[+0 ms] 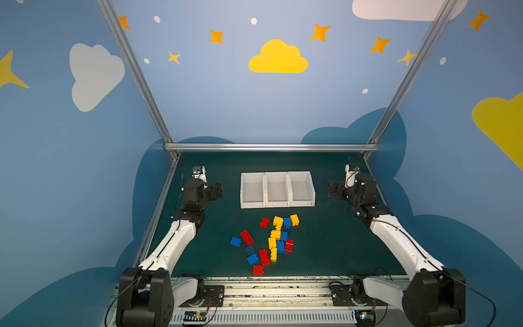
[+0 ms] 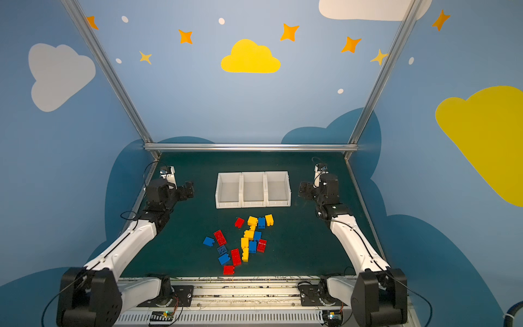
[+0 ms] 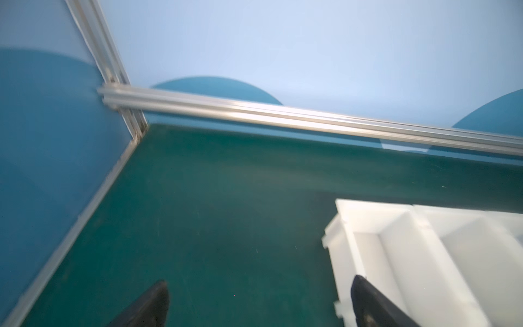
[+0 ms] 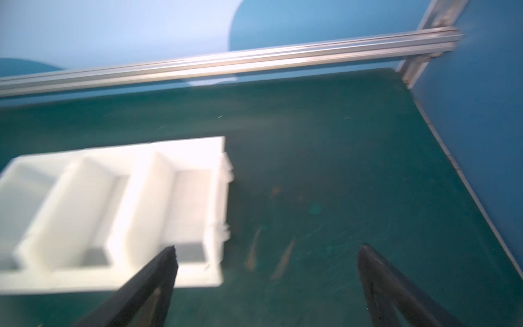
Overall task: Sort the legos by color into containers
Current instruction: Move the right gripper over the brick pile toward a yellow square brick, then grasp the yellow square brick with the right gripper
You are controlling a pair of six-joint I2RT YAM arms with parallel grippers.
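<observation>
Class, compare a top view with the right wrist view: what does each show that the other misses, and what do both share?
Only the top view: the red, blue and yellow legos lying loose, and the left end effector. Only the right wrist view: the right end effector from behind, its fingers spread with nothing between them. Both: the three white containers, all without bricks, the green mat and the back rail.
</observation>
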